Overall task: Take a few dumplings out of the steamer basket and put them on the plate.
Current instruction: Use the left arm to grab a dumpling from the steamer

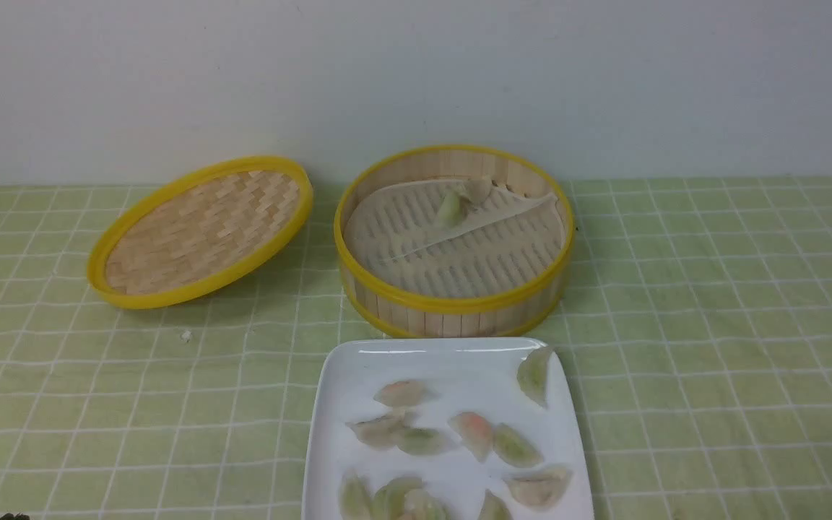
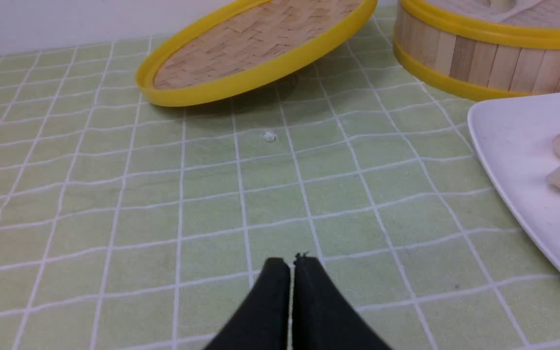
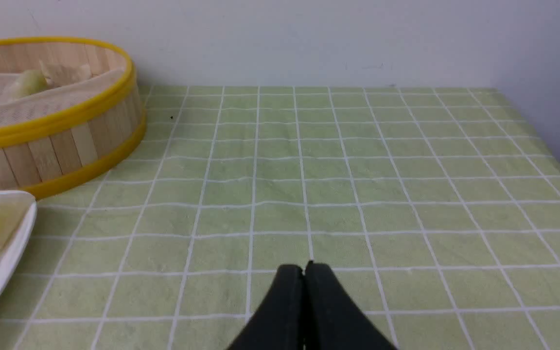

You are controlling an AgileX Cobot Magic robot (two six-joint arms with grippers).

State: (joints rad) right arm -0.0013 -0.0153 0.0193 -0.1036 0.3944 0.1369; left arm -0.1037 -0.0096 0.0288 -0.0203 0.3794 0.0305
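Most of the dumplings (image 1: 474,433) lie scattered on the white square plate (image 1: 459,361), some pale green and some pinkish, a few of them touching; one green piece sits at the plate's far right corner, close to its rim. Just behind the plate stands the steamer basket (image 1: 452,318), upright on the green checked tablecloth (image 1: 712,325). Its perforated liner (image 1: 459,267) is partly folded over, and near the far wall one pale green dumpling (image 1: 451,208) rests on it, with a paler piece just beside it that I cannot make out for certain. To the left of the basket, and apart from it, is the woven lid (image 1: 199,231), tilted so that the edge nearer the basket is lifted off the cloth; what props it up is hidden. A small white crumb (image 1: 185,335) lies on the cloth in front of the lid. The left gripper (image 2: 291,260) hangs over bare cloth to the left of the plate, jaws pressed together with nothing between them. The right gripper (image 3: 304,266) is likewise closed and empty over bare cloth to the right of the plate and basket.
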